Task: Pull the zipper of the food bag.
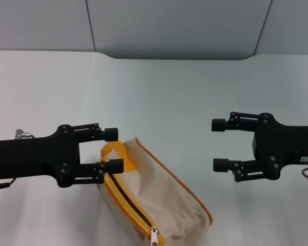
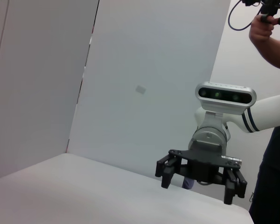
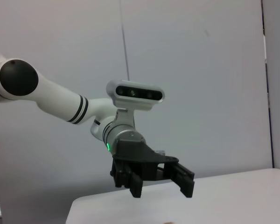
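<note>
Jaws wide apart and holding nothing, the left gripper (image 1: pixel 113 149) hangs at the yellow loop handle (image 1: pixel 114 150) end of the food bag (image 1: pixel 167 197), which lies on the white table (image 1: pixel 159 97). The zipper (image 1: pixel 129 204) runs along the bag's near edge. The right gripper (image 1: pixel 219 145), well apart, gapes equally empty.

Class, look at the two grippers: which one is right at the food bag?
The left gripper: its open fingers bracket the food bag's yellow handle. The right gripper, also open, hovers apart over bare table.
</note>
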Robot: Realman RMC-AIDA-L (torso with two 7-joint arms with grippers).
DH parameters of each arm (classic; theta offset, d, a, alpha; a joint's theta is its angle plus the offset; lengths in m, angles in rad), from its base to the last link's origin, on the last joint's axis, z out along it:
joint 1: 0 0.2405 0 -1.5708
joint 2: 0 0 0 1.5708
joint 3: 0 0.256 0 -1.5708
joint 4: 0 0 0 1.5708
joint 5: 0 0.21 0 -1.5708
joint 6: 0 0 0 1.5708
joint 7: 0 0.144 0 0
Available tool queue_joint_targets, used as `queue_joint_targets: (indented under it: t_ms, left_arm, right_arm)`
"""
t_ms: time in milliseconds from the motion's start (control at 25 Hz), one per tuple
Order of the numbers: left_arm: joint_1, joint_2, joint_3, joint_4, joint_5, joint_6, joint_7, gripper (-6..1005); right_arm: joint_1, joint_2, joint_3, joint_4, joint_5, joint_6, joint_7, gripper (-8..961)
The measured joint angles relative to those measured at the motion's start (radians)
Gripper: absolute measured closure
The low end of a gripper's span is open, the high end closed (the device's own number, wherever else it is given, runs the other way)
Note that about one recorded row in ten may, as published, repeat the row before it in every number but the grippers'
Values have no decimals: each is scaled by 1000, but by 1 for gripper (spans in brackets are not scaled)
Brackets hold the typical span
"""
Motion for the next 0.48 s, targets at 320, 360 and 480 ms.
queue_joint_targets:
  t_ms: [320,360,480]
  left_arm:
    - [-1,0,1,0,1,-2,0,254]
    - [-1,0,1,0,1,-2,1,254]
    - [-1,0,2,0,1,-2,3,254]
  right_arm:
    - [-2,2,0,-1,-12,-5,4,133]
    - [-2,2,0,0,-12,-5,4,133]
    - [-3,2,0,-1,-13,-5,4,133]
